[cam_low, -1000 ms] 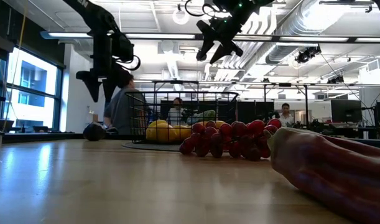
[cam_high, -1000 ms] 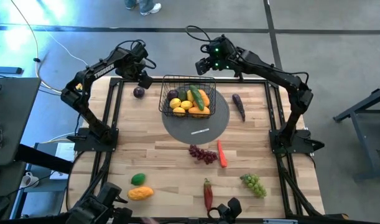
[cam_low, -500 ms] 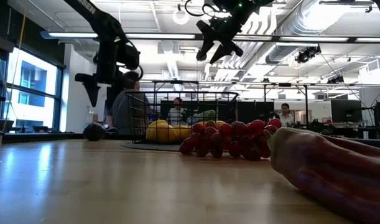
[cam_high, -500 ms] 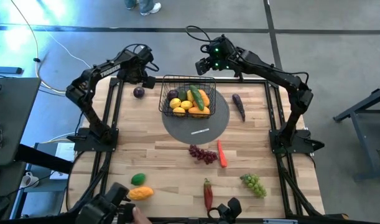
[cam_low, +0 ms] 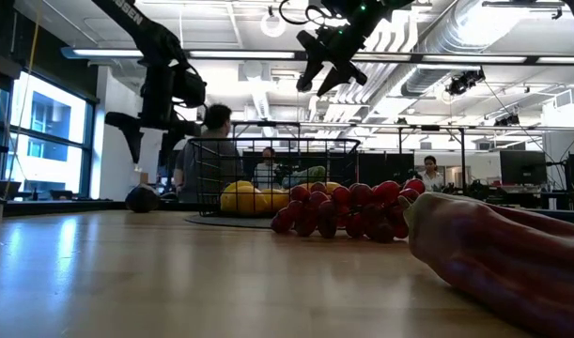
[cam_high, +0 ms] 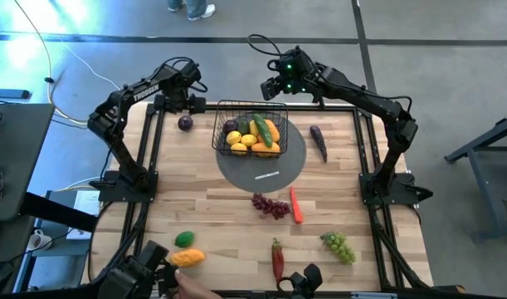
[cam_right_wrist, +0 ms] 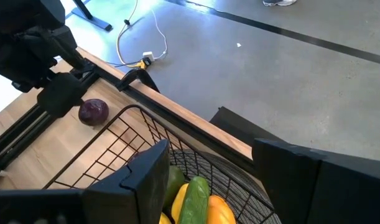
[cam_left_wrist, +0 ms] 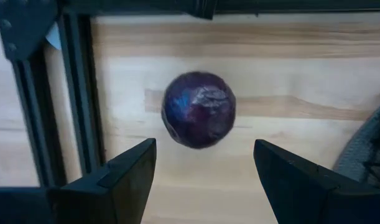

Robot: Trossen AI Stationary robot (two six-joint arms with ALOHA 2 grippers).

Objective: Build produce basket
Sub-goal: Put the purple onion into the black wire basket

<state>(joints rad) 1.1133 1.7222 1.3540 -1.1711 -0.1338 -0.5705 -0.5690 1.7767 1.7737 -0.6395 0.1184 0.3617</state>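
Observation:
The black wire basket (cam_high: 251, 128) stands on a round grey mat (cam_high: 280, 166) and holds lemons, a cucumber, a plum and orange pieces. A purple plum (cam_high: 185, 123) (cam_left_wrist: 199, 109) lies on the wood left of the basket. My left gripper (cam_high: 187, 101) (cam_left_wrist: 205, 171) hangs open above it, fingers pointing down, one on either side and clear of it. My right gripper (cam_high: 275, 87) (cam_right_wrist: 208, 168) is open, raised over the basket's far rim. Red grapes (cam_high: 270, 205), a carrot (cam_high: 295, 204), a red pepper (cam_high: 277, 257), green grapes (cam_high: 338, 246), a dark vegetable (cam_high: 319, 141) and a mango (cam_high: 187, 257) lie on the table.
A black frame rail (cam_left_wrist: 78, 99) runs close beside the plum at the table's left side. A small white strip (cam_high: 266, 175) lies on the mat. A hand (cam_high: 191, 286) shows at the near edge by the mango. People stand in the room beyond the far edge.
My left gripper has turned and come down slightly, and still hangs over the plum. The right arm has kept still. A hand has come in at the near edge.

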